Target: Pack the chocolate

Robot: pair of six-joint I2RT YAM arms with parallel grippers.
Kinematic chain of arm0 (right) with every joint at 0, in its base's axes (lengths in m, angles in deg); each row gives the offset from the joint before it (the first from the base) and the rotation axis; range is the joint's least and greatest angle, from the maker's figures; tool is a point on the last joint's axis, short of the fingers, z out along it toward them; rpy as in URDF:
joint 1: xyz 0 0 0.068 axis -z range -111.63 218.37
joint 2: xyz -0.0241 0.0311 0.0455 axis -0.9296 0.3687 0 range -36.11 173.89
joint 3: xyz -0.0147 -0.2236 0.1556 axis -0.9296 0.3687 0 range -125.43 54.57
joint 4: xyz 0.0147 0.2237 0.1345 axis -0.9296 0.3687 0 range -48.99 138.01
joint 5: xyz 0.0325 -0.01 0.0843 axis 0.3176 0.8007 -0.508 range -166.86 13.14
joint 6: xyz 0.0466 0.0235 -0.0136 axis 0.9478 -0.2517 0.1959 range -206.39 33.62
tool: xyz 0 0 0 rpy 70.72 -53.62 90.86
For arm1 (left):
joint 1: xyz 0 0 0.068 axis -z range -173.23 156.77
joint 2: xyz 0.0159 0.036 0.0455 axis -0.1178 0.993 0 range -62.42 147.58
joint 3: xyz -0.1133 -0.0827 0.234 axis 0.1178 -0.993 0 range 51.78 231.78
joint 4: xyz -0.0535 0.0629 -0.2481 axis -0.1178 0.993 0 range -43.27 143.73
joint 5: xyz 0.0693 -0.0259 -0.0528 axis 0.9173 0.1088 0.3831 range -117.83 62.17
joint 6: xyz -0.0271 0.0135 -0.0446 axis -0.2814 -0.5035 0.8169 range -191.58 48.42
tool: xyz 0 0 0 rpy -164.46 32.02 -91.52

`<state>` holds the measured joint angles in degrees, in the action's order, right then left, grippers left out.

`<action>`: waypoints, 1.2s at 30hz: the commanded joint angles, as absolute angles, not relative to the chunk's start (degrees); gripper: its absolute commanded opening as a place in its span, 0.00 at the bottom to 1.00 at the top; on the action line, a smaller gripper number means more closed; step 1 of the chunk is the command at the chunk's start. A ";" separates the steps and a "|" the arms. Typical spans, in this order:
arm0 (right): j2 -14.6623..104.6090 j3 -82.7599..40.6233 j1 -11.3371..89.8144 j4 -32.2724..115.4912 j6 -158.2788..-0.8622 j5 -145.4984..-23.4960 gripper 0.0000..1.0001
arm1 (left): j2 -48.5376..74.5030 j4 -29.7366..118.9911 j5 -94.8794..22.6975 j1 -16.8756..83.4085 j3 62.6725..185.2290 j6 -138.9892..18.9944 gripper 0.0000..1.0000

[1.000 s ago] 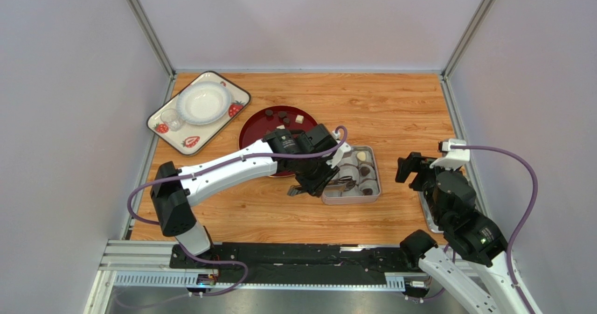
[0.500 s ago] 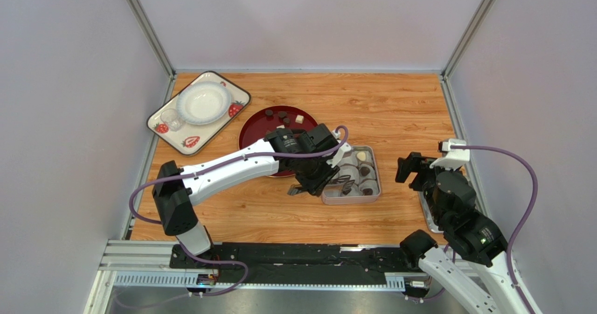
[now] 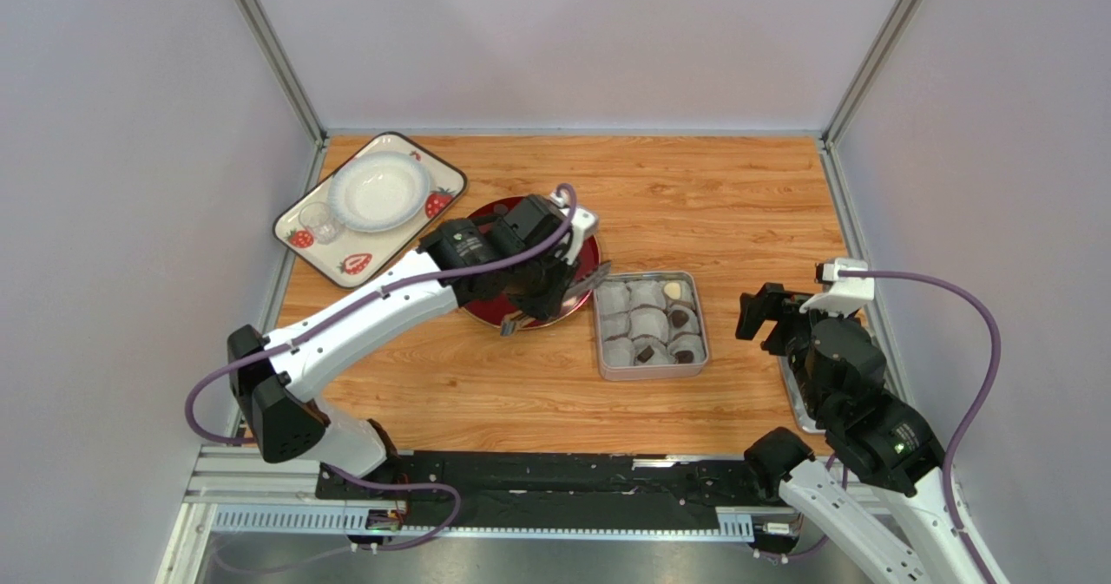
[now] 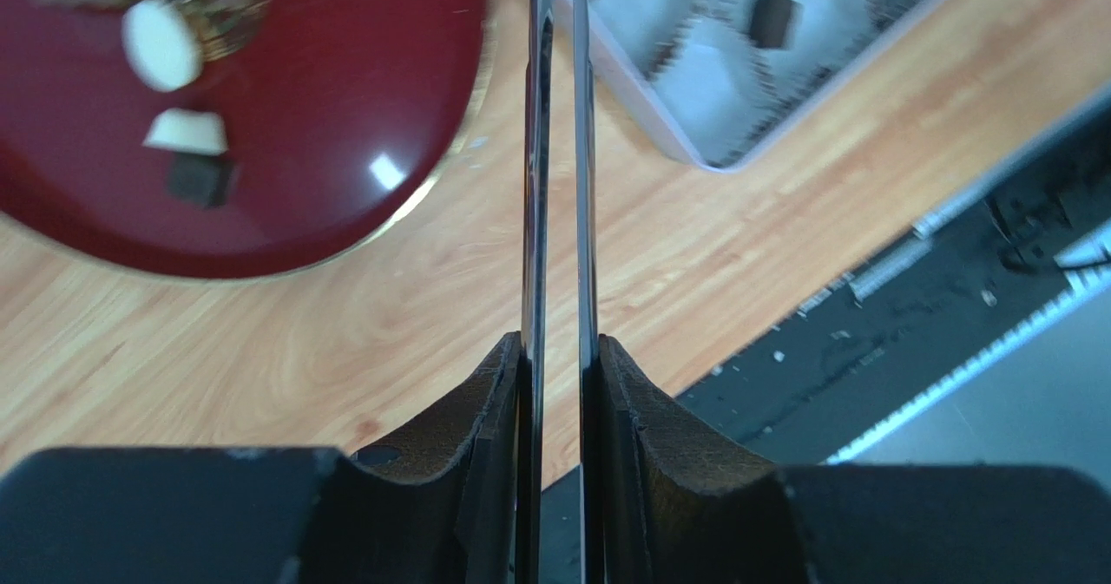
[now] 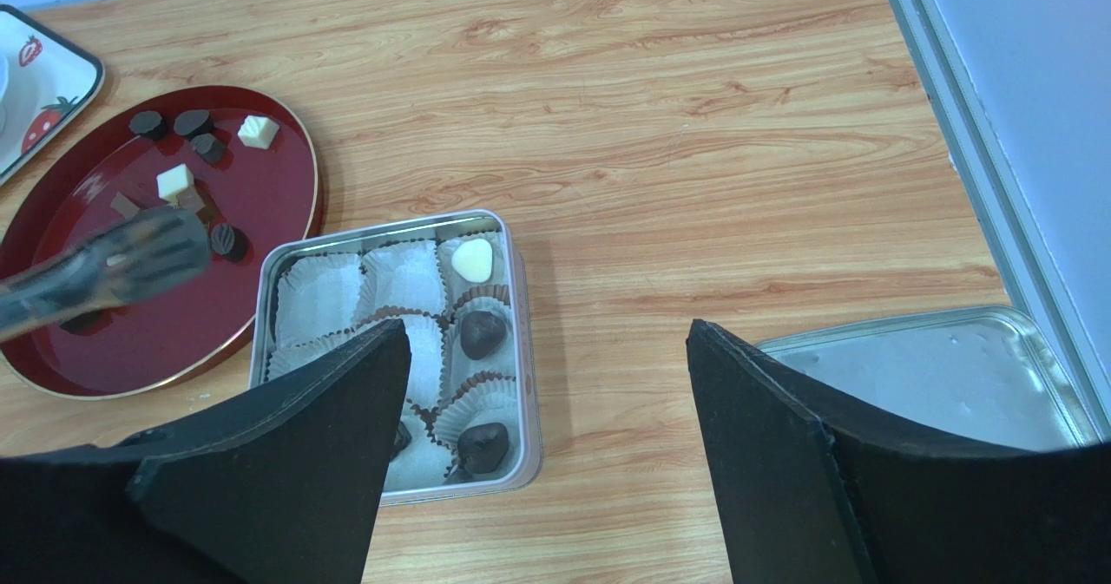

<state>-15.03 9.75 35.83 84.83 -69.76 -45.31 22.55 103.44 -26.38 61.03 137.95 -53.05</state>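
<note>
Strawberry tray (far left corner) bears a white bowl.

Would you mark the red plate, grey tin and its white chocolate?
red plate (image 5: 281,200): right wrist view, bare right part.
grey tin (image 5: 523,350): right wrist view, right rim.
white chocolate (image 5: 472,260): right wrist view, middle.

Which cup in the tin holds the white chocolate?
The cup in the far-right corner of the tin: its piece is cream-white, while other filled cups hold dark brown pieces.

The top view looks down on the whole table from behind the arms. Close in, the left wrist view has the red plate left of the left claw, grey tin right; the higher right wrist view shares both.
</note>
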 commanded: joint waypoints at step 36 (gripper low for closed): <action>-16.24 10.09 35.93 82.06 -70.56 -46.53 0.82 | 38.29 97.97 -19.65 50.71 141.87 -46.44 0.35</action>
